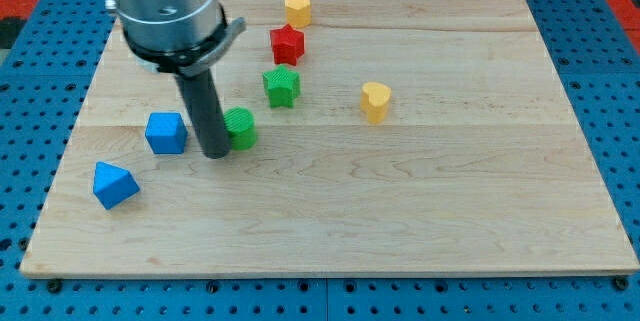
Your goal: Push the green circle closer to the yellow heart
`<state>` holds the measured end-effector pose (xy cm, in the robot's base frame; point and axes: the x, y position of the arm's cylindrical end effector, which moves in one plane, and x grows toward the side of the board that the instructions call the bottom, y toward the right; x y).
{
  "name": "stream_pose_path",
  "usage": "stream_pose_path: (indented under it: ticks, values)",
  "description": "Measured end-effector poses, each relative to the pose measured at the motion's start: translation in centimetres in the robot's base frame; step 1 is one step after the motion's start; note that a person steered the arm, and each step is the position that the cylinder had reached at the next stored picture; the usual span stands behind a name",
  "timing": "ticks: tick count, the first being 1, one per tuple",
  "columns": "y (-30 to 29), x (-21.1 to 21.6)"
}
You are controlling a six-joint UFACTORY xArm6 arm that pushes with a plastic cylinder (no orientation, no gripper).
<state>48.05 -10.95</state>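
Observation:
The green circle (241,127) sits left of the board's middle. My tip (215,153) rests on the board right against the circle's left side, between it and the blue cube (166,132). The yellow heart (376,101) stands well to the right of the circle and slightly higher in the view. The rod's upper part and the arm's grey housing hide the board at the view's top left.
A green star (282,86) lies up and right of the circle, a red star (287,44) above it, and a yellow hexagon (297,8) near the top edge. A blue triangular block (115,184) lies at the lower left. The wooden board (400,211) ends on all sides.

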Motion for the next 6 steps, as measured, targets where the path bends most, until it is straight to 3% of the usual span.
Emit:
stream_pose_path:
  ticks: [1,2,4,6]
  values:
    - [-5.5,-1.0]
    - [-3.1,-2.5]
    - [5.2,-0.5]
    - [5.6,1.3]
